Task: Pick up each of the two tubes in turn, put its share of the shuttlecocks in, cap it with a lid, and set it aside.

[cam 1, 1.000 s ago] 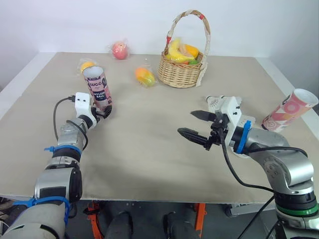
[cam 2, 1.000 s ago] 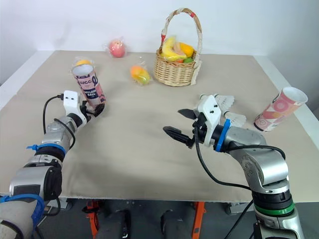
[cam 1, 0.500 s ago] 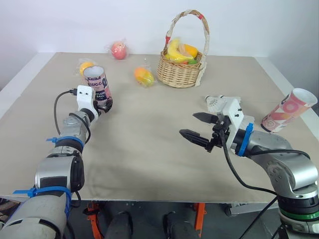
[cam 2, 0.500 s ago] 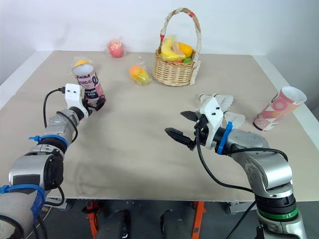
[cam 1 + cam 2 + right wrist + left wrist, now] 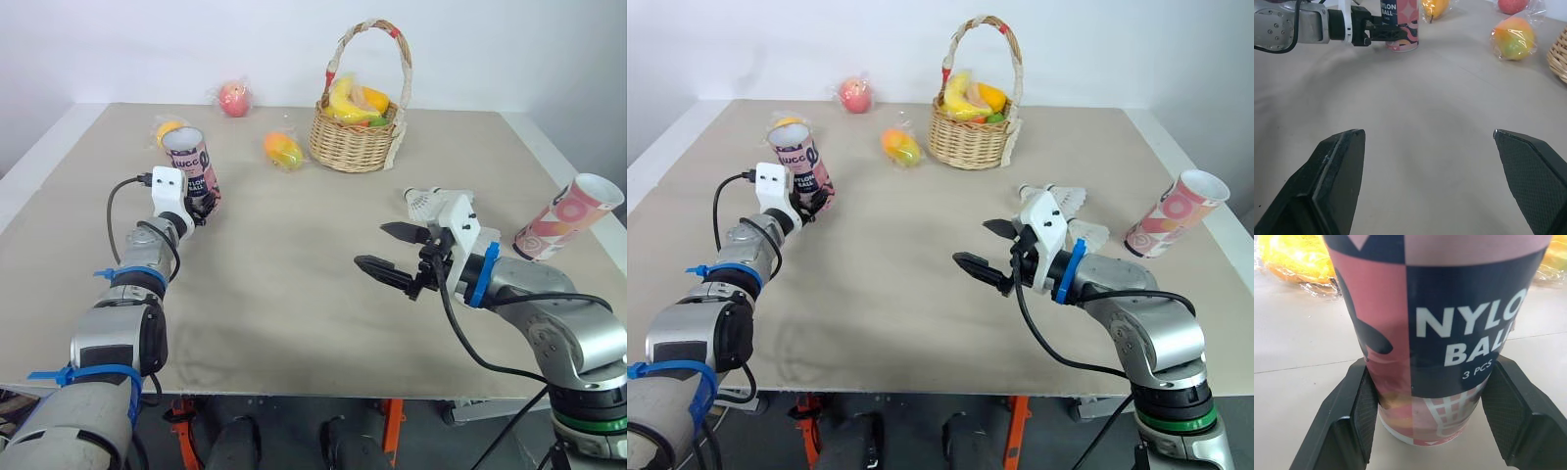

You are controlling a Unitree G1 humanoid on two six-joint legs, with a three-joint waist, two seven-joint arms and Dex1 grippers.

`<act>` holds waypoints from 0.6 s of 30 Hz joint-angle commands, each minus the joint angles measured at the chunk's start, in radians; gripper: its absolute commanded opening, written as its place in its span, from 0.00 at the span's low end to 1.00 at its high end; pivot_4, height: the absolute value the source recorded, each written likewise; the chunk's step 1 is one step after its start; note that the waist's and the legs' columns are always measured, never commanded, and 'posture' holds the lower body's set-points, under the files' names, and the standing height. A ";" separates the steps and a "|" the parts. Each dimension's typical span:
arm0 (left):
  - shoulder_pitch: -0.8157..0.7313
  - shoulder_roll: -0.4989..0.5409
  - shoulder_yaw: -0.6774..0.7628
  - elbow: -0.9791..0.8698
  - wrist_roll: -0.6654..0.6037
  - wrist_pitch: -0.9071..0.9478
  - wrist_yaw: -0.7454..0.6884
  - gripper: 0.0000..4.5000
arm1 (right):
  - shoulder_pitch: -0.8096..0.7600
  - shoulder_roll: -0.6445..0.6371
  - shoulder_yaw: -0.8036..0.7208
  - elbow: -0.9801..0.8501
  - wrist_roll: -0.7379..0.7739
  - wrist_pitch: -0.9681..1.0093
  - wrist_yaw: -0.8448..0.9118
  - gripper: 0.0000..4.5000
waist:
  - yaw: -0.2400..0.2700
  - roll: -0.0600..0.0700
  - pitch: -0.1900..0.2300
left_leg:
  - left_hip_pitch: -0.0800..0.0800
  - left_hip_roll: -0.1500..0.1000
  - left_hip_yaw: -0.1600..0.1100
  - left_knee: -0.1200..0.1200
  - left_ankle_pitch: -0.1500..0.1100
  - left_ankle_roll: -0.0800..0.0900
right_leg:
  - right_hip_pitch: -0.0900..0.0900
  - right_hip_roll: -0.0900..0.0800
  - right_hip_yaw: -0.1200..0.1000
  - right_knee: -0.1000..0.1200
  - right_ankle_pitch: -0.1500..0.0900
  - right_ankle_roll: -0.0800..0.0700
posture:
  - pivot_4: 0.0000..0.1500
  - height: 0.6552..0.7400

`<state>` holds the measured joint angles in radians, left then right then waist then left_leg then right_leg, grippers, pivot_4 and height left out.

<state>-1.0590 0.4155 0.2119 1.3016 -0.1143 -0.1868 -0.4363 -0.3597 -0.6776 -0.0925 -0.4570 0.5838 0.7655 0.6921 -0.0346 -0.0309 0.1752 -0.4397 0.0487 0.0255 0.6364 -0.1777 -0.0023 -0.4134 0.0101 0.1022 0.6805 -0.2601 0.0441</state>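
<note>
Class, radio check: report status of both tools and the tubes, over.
Left tool shut on dark tube, upright on table. Right tool open, empty. Pink tube upright at right edge, shuttlecocks beside right tool. Basket, fruit far side, out of the way.

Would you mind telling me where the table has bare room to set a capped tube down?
The widest bare stretch is the middle of the table, between the left claw gripping the navy tube and the open right claw, down to the near edge. The far edge is crowded: basket, wrapped fruits. Near the right edge lie shuttlecocks and the upright pink tube.
</note>
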 commanded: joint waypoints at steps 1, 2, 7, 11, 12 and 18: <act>-0.028 0.042 -0.007 -0.085 0.003 -0.056 -0.094 0.63 | -0.002 -0.025 -0.039 -0.019 0.005 -0.007 -0.001 1.00 | 0.000 0.000 0.000 | 0.000 0.000 0.000 0.000 0.000 0.000 | 0.000 0.000 0.000 0.000 0.000 0.000 | 1.00 0.99; -0.032 0.049 -0.016 -0.110 0.001 -0.058 -0.148 0.63 | 0.000 -0.031 -0.048 -0.011 0.001 -0.008 -0.004 1.00 | 0.000 0.000 0.000 | 0.000 0.000 0.000 0.000 0.000 0.000 | 0.000 0.000 0.000 0.000 0.000 0.000 | 1.00 0.99; -0.004 0.105 -0.099 -0.323 -0.016 -0.010 -0.495 0.63 | 0.023 -0.055 -0.092 0.021 -0.015 -0.002 -0.031 1.00 | -0.001 -0.001 0.000 | -0.001 0.000 0.000 0.000 0.000 0.000 | -0.001 0.000 0.000 0.000 0.001 -0.002 | 1.00 0.99; 0.098 0.180 -0.197 -0.591 -0.051 0.099 -0.789 0.63 | 0.049 -0.054 -0.106 0.022 -0.024 0.001 -0.060 1.00 | -0.005 0.001 0.000 | -0.001 0.000 0.001 -0.001 0.000 0.000 | -0.001 -0.001 0.001 0.000 0.001 -0.003 | 1.00 0.99; 0.128 0.202 -0.215 -0.666 -0.071 0.137 -0.852 0.63 | 0.053 -0.050 -0.106 0.025 -0.032 -0.002 -0.072 1.00 | -0.008 0.001 0.000 | -0.001 0.000 0.001 -0.001 0.000 0.000 | -0.002 0.000 0.001 0.001 0.000 -0.004 | 1.00 0.99; 0.244 0.310 -0.301 -0.949 -0.109 0.296 -1.060 0.63 | 0.010 0.013 -0.037 0.114 -0.154 -0.042 -0.193 1.00 | -0.014 0.000 0.000 | -0.001 0.003 0.001 0.000 0.000 0.000 | -0.004 0.002 0.001 0.003 -0.001 -0.003 | 1.00 0.99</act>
<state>-0.8127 0.6942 -0.0836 0.4260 -0.2073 0.0962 -1.4547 -0.3210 -0.6667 -0.1411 -0.3429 0.4630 0.7546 0.5303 -0.0489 -0.0304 0.1751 -0.4409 0.0519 0.0266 0.6365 -0.1770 -0.0014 -0.4173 0.0126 0.1030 0.6833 -0.2609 0.0417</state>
